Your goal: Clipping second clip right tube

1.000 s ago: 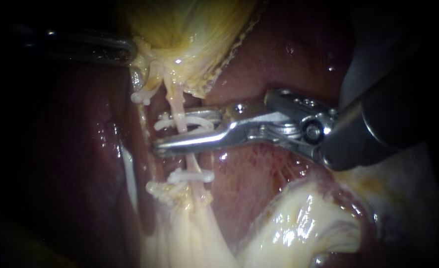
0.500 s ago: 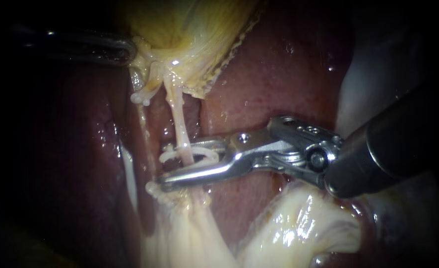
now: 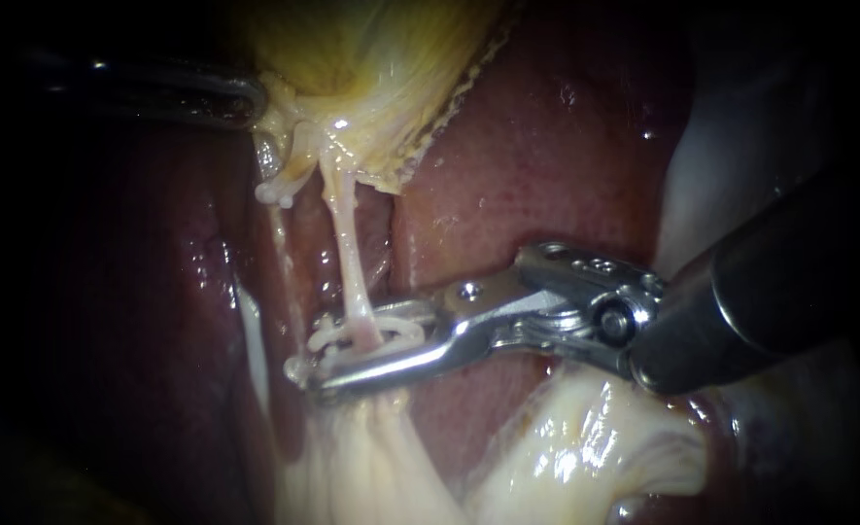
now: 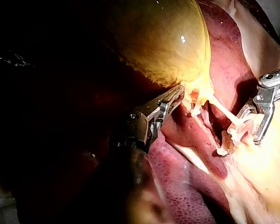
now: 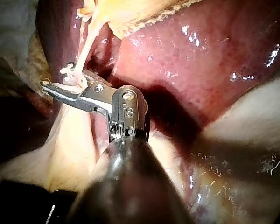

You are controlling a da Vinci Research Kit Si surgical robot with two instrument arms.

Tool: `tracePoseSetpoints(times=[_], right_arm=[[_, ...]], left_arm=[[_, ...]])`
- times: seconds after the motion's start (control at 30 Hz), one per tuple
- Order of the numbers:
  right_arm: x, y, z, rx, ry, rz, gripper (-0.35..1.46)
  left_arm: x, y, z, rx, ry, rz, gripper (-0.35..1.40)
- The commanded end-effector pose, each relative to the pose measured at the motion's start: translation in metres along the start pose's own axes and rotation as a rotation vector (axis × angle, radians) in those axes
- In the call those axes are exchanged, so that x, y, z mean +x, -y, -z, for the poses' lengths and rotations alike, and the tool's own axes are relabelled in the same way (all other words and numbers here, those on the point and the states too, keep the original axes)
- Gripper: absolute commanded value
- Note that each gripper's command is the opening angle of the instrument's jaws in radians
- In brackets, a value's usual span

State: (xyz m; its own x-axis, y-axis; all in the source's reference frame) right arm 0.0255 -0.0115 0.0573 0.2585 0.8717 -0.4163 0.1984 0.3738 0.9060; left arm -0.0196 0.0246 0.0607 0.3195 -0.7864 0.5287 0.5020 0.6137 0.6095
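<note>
Right tube (image 3: 347, 248): thin, soft, slick, strung from gallbladder (image 3: 371, 58) down across liver (image 3: 527, 146). Right instrument (image 3: 325, 346) jaws hold a white clip (image 3: 402, 335) around its lower end. Likely tears easily, so take it squarely across.

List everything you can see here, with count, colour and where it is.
gallbladder: one, yellow, above the tube.
liver: one, dark red, behind everything.
tube: one, pale pink, from the gallbladder down between the right instrument's jaws.
clip: one certain, white, around the tube between those jaws.
pale tissue: one mass, cream, below the jaws.
left instrument: one, dark metal, tip at the gallbladder's lower edge.
right instrument: one, silver, jaws partly open around the clip.
</note>
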Motion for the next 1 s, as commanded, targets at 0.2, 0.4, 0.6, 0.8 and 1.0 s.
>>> tracePoseSetpoints(times=[0.2,0.4,0.6,0.8,1.0], right_arm=[[0.0002,-0.0004,-0.0003,-0.003,-0.002,0.000,0.23],[0.0002,-0.0005,-0.0003,0.002,0.002,-0.018,-0.14],[0.0001,-0.0004,-0.0001,0.014,0.013,-0.035,-0.35],[0.0001,-0.0004,-0.0001,0.028,0.026,-0.034,-0.35],[0.0001,-0.0005,-0.0001,0.028,0.026,-0.034,-0.35]], left_arm=[[0.0000,0.0000,-0.0001,-0.001,0.000,0.002,-0.35],[0.0000,0.0000,-0.0001,-0.001,0.000,0.002,-0.35],[0.0000,0.0000,-0.0001,-0.001,0.000,0.002,-0.35],[0.0000,0.0000,-0.0001,-0.001,0.000,0.002,-0.35],[0.0000,0.0000,-0.0001,-0.001,0.000,0.002,-0.35]])
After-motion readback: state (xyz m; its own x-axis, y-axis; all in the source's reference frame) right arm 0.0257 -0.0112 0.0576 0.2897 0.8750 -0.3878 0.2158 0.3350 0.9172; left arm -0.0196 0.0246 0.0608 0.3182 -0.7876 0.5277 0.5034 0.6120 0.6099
